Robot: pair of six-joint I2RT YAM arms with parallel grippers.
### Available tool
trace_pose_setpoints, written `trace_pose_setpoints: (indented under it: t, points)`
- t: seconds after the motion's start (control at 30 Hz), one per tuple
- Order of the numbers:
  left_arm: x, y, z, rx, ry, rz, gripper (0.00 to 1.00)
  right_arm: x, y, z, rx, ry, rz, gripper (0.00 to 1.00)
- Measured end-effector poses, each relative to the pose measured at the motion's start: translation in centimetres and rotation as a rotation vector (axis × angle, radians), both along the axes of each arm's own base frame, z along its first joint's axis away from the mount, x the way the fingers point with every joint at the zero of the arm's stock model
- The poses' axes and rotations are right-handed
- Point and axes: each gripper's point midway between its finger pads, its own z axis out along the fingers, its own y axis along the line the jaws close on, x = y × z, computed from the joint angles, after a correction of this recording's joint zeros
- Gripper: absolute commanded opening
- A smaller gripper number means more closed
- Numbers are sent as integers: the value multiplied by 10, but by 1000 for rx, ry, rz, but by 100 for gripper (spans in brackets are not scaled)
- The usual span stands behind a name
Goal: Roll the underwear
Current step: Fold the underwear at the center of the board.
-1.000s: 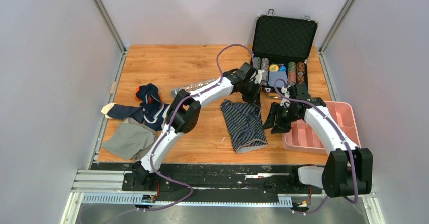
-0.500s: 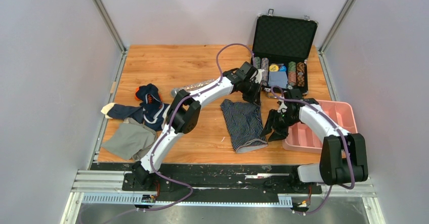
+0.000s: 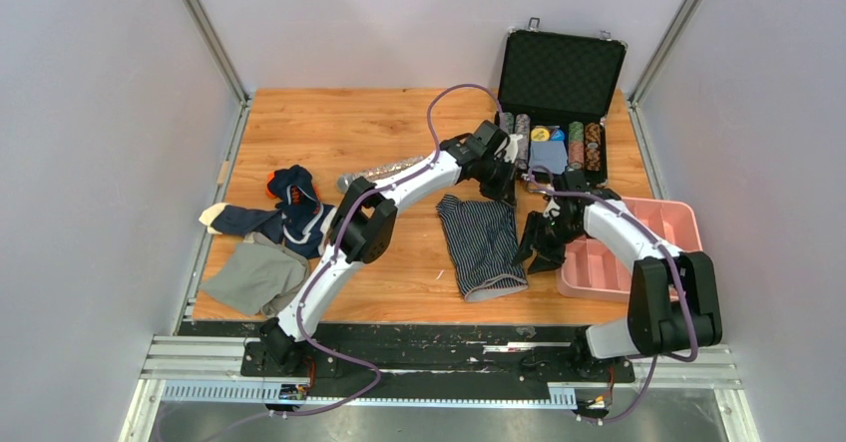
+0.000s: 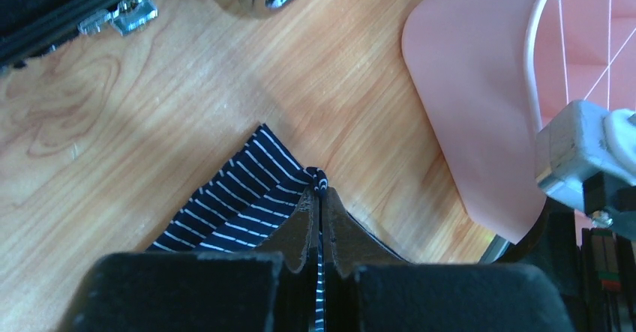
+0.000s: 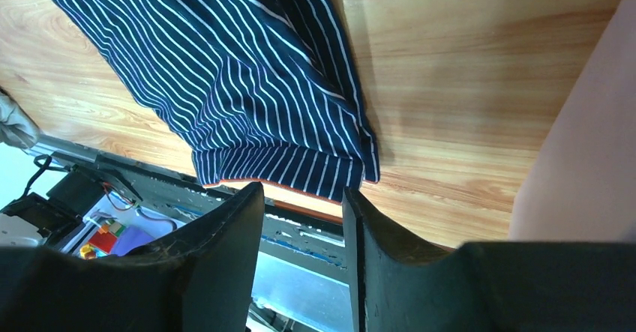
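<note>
Striped underwear pinched at a corner by the left hand, clear only from its wrist; right hand spread

- A robot lab test cell, not a home: plain grey wall panels close in three sides, held by bare aluminium posts.
- A left arm and a right arm are bolted to a metal rail at the near edge of a wooden table, with purple cables looping along them.
- The props are a staged mix: a black case of poker chips, a pink tray, striped underwear, a grey cloth.
</note>
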Motion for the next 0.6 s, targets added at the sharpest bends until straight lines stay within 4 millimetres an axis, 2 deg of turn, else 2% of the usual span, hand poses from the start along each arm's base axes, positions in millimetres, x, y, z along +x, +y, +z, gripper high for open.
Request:
trace_pose_setpoints:
  t: [0.1,0.2,0.27,0.37,0.5,0.6]
  points:
    - [6,-5,1,-13,-18,1,0,2,0,-2,-11,-3,2,42]
    - [10,-8,1,-20,-29,3,2,-8,-3,-17,-42,68,-5,41]
    - [12,-9,-1,-16,-34,8,9,-22,-8,-28,-71,139,-19,41]
    - [14,-7,-5,-1,-44,19,24,-32,-11,-32,-92,181,-25,41]
    - [16,-6,-7,3,-48,22,48,-32,-12,-32,-95,182,-29,41]
    - [14,-11,-2,-31,-43,1,57,-31,-12,-29,-95,166,-30,40]
